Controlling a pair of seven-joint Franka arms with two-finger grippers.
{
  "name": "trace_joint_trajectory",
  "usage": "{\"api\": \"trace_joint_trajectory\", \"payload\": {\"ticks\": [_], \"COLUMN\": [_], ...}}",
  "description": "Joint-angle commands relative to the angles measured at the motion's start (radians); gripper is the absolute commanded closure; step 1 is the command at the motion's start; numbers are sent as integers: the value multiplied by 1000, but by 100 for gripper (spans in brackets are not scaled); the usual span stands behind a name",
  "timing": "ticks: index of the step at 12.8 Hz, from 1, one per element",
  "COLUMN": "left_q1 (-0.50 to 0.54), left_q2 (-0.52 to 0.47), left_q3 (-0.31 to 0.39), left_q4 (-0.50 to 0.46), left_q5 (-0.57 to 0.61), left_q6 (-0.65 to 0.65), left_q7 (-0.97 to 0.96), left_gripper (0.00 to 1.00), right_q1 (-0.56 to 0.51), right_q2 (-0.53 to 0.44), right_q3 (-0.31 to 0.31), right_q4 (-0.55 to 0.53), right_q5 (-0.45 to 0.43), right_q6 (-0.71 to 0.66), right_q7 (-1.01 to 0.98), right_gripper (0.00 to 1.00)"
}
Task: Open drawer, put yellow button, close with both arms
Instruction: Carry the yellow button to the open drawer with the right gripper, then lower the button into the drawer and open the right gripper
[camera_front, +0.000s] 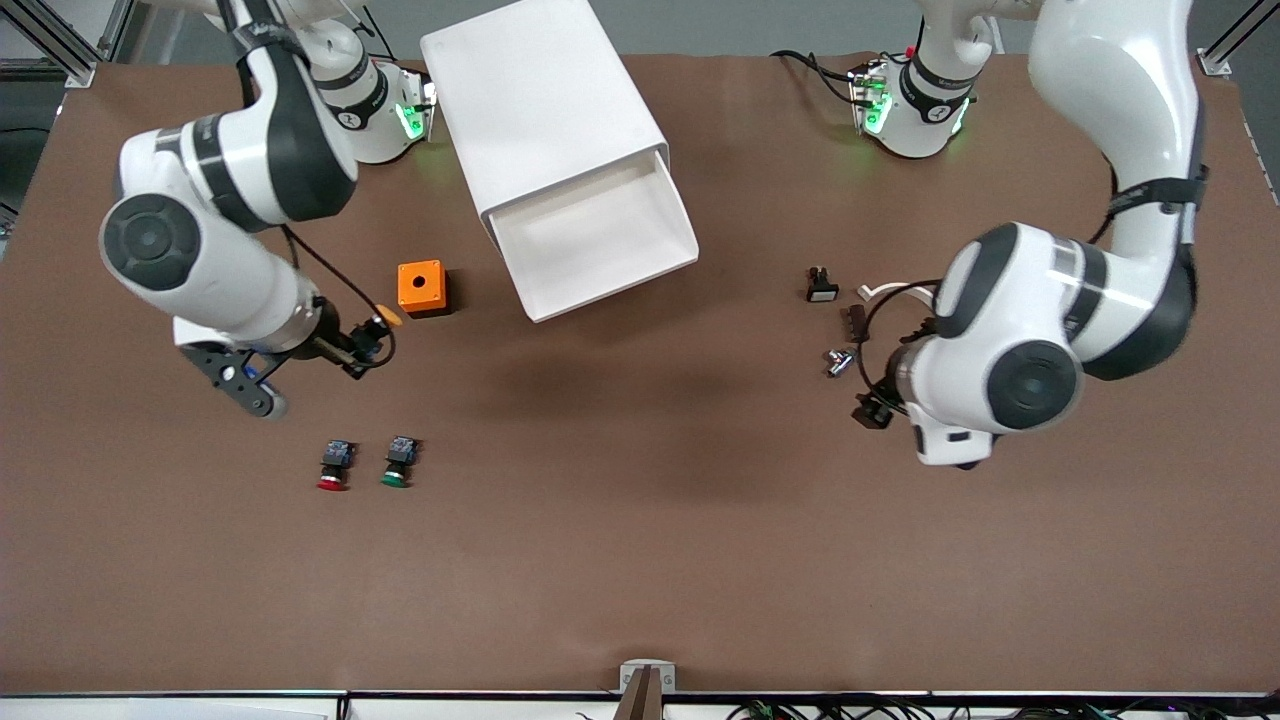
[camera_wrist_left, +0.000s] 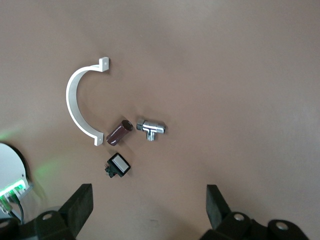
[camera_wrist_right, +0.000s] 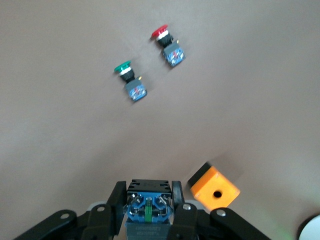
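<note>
Low in the front view, lower left of centre, the red-capped button (camera_front: 335, 466) and the green-capped button (camera_front: 399, 462) lie side by side on the brown table (camera_front: 640, 560), untouched. Above them in the frame, the right gripper (camera_front: 366, 345) hangs over bare table at centre left, its fingers clamped on the yellow button (camera_front: 378, 327), whose contact block fills the gap between them in the right wrist view. At centre right the left gripper (camera_wrist_left: 147, 205) moves with jaws wide and nothing between them, over a small clutter: a white curved clamp (camera_wrist_left: 80, 105), a brown cylinder (camera_wrist_left: 119, 132), a metal fitting (camera_wrist_left: 150, 129) and a small black switch (camera_wrist_left: 117, 165). Farther up, just above the right gripper, sits an orange box (camera_front: 423, 288), and at upper centre the white cabinet (camera_front: 540, 90) has its drawer (camera_front: 596, 240) pulled open. So the carry is under way; next the right arm likely needs to swing over the drawer and release inside its walls
</note>
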Motion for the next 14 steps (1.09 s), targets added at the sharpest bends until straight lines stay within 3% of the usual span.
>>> {"api": "trace_joint_trajectory", "payload": {"ticks": [1,5,7,14], "left_q1": [-49,-60,-60,-46], "left_q2": [-26,-26,-21,-13], "left_q3": [1,-51,-85,-149], "left_q4": [-19,-24,-38,-134], "left_q5": [36,36,29,27], "left_q6": [21,77,147,342], "left_q7": [43,247,253,363], "left_gripper": [1,1,1,1], "right_q1": [84,212,241,383], "right_q2": [-5,-2,-2,65], "right_q3": [-6,-6,-8,-11], "right_q4": [56,62,62,41], "right_q5": [10,20,79,51], "right_q6": [-55,-45,-34,108], "right_q7": [168,412,504,771], "right_gripper": [98,99,99,98]}}
